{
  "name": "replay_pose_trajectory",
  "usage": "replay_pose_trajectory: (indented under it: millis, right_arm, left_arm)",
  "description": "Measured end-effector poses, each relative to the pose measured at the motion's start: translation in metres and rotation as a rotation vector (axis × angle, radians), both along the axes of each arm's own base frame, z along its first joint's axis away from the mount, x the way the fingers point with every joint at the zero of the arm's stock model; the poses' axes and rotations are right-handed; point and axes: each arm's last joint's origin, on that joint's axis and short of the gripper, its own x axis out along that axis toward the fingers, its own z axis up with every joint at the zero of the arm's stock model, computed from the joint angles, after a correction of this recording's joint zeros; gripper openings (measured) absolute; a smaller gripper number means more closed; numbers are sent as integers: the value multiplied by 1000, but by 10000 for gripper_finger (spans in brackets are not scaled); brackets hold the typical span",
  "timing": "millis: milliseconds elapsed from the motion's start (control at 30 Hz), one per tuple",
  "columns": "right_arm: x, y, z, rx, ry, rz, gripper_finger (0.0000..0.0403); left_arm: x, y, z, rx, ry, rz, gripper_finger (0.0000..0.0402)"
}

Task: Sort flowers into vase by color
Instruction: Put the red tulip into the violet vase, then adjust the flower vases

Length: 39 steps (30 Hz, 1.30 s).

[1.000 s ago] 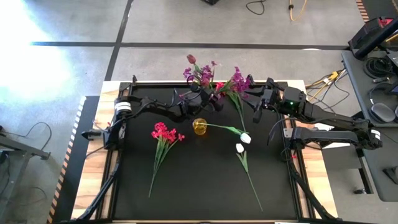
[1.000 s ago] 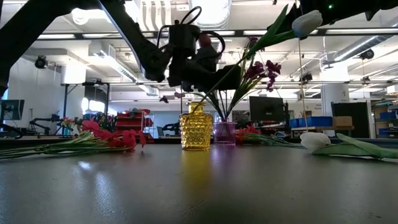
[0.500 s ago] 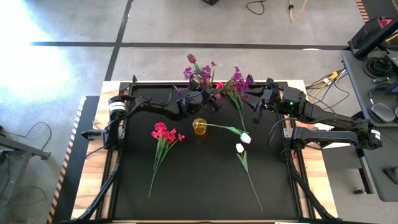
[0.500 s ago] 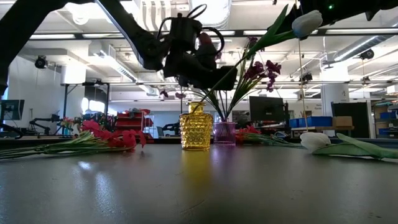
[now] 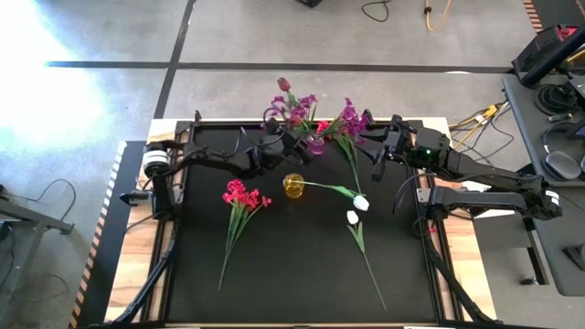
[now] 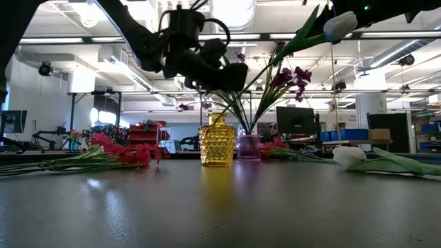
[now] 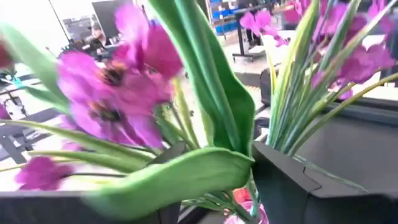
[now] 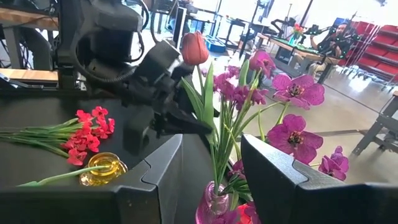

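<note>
On the matte black table [image 5: 292,274], the left gripper [image 5: 294,144] has pulled back from the purple flowers [image 5: 297,110], jaws parted; right gripper [image 5: 379,155] gapes.

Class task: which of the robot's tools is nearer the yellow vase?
Left. The left tool hangs just behind the yellow vase, by the purple flowers; the right tool waits farther right.

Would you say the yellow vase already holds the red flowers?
No, the red flowers lie flat on the mat, left of the yellow vase, which holds only a white tulip's stem.
</note>
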Motion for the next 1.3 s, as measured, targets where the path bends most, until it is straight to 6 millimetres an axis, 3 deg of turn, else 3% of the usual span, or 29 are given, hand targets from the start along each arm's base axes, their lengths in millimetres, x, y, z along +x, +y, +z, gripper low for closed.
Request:
replay_pose_trajectory:
  millis: [533, 733, 867, 1067, 1200, 1300]
  right_arm:
    - [0, 0, 0, -19, 8, 2, 144]
    - [0, 0, -2, -36, 44, 7, 138]
    - [0, 0, -8, -20, 98, -9, 102]
    - [1, -2, -31, 16, 211, -42, 18]
    - [3, -3, -56, 44, 236, -46, 13]
    - [3, -3, -73, 52, 244, -47, 12]
  left_arm:
    - [-44, -20, 10, 29, -25, -27, 162]
    - [-78, -31, 4, 36, -79, -34, 156]
    - [-106, -39, -4, 54, -136, -40, 126]
    - [-139, -46, -15, 59, -200, -86, 54]
    - [-153, -47, -19, 81, -205, -129, 8]
    - [-162, -42, -21, 93, -215, -132, 6]
